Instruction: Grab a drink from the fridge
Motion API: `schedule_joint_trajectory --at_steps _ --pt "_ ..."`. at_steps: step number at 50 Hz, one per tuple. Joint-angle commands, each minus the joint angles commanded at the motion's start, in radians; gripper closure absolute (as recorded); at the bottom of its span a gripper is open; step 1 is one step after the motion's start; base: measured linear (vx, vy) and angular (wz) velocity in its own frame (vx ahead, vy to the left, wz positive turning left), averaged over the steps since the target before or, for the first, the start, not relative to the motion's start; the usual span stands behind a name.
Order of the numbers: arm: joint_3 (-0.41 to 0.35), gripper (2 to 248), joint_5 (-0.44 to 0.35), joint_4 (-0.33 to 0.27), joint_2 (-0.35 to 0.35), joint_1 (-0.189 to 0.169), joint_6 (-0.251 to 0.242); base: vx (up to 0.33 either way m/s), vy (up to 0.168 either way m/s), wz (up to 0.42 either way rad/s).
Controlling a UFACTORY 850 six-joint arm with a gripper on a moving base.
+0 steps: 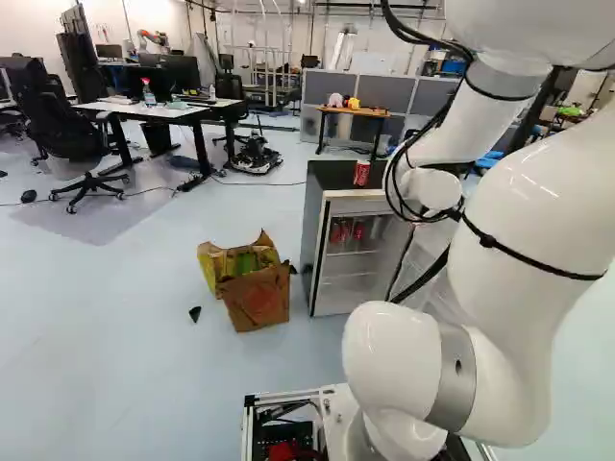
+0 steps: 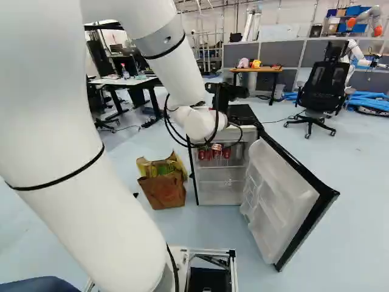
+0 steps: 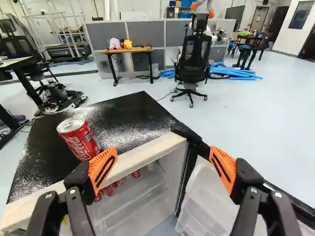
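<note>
In the right base view my gripper [image 2: 226, 96] is over the small fridge [image 2: 220, 193]; its fingers are hard to make out there. The wrist view has the gripper [image 3: 163, 169] open with nothing between its orange pads, above the fridge's front edge. One red drink can [image 3: 78, 138] stands upright on the black fridge top [image 3: 123, 118], just beyond one fingertip. The fridge door [image 2: 276, 198] is swung open. Several red cans [image 3: 109, 190] stand inside on the upper shelf, seen partly past the top's front edge.
A brown paper bag [image 1: 258, 288] stands on the floor beside the fridge. Desks [image 1: 178, 110] and an office chair [image 1: 72, 134] are farther off. Behind the fridge are a small table [image 3: 129, 49], another office chair [image 3: 193, 59] and grey partitions. Another robot [image 2: 363, 55] stands far back.
</note>
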State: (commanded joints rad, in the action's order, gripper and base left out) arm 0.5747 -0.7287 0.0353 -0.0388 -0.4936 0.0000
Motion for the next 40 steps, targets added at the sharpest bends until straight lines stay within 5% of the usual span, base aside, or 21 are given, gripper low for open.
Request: schedule_joint_trajectory --at_steps 40 --pt "0.075 3 0.163 0.035 -0.033 -0.124 0.000 0.000 0.000 0.000"
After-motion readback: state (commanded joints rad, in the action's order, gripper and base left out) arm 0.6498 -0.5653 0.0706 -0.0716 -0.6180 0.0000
